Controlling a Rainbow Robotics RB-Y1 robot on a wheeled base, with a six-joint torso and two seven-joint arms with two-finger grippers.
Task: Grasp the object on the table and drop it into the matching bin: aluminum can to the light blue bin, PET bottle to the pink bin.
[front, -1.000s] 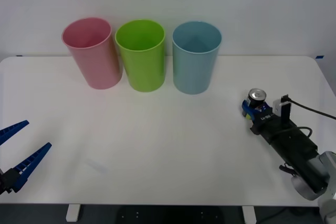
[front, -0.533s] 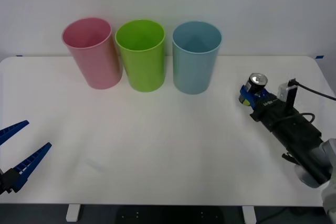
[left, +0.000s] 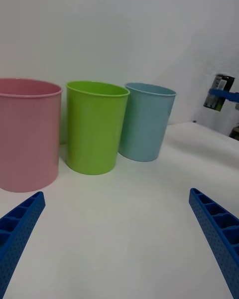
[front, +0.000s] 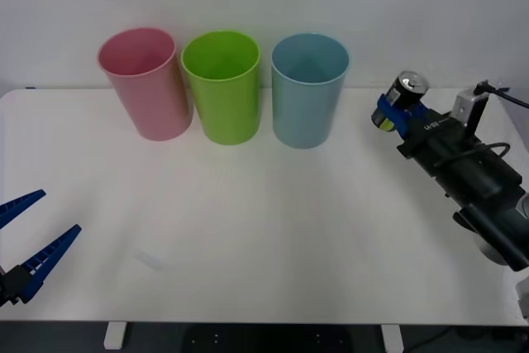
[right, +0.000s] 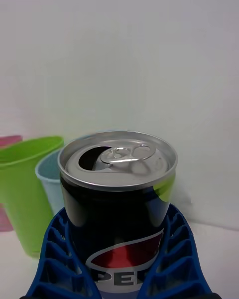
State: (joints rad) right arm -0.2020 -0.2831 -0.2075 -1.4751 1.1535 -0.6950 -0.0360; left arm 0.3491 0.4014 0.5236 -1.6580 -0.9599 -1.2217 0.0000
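Note:
The small black aluminum can [front: 404,97] with its silver lid hangs in the air at the right, above the white table [front: 248,237]. My right gripper [front: 395,112] is shut on it, blue fingers hugging both sides of the can [right: 117,199]. The can [left: 218,92] is level with the rim of the light blue bin [front: 309,88] and a short way to its right. The pink bin [front: 145,82] stands at the far left of the row. My left gripper [front: 21,241] rests open near the table's front left edge, holding nothing.
A lime-green bin [front: 222,85] stands between the pink and light blue bins at the back of the table. A black cable [front: 511,98] runs off my right wrist toward the right edge.
My right gripper has lifted the can off the table and carried it up and back, toward the height of the bins' rims. The left arm has not moved.

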